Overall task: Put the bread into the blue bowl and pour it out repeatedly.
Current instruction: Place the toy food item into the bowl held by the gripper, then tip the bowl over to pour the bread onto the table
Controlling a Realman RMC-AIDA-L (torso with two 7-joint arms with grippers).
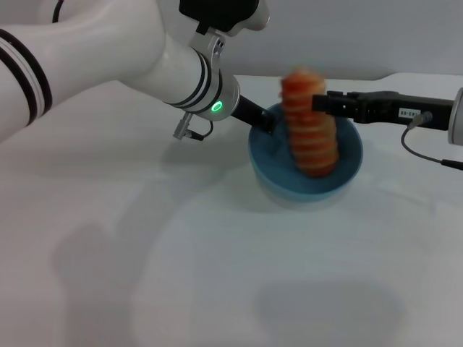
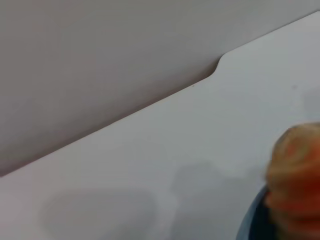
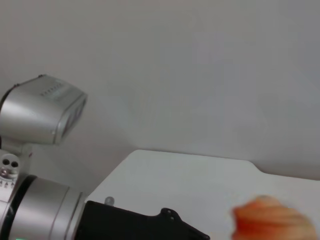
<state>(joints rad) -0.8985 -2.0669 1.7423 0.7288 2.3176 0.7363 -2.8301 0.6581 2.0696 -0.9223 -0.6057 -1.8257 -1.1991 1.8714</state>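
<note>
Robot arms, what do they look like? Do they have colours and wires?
The left arm is fat, glossy white with black rings and a glowing green ring light by its black left gripper. The right gripper is long and black, carrying a small white label and a thin black cable.

Bread (image 1: 311, 124) apparently upright in bowl (image 1: 269, 153)

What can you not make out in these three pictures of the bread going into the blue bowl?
- Head view: the bread is motion-blurred; whether the right gripper grips it is unclear.
- Head view: the left gripper at the blue bowl rim; its fingers are unclear.
- Left wrist view: the bowl is cut off by the edge.
- Right wrist view: the bread is cut off.
</note>
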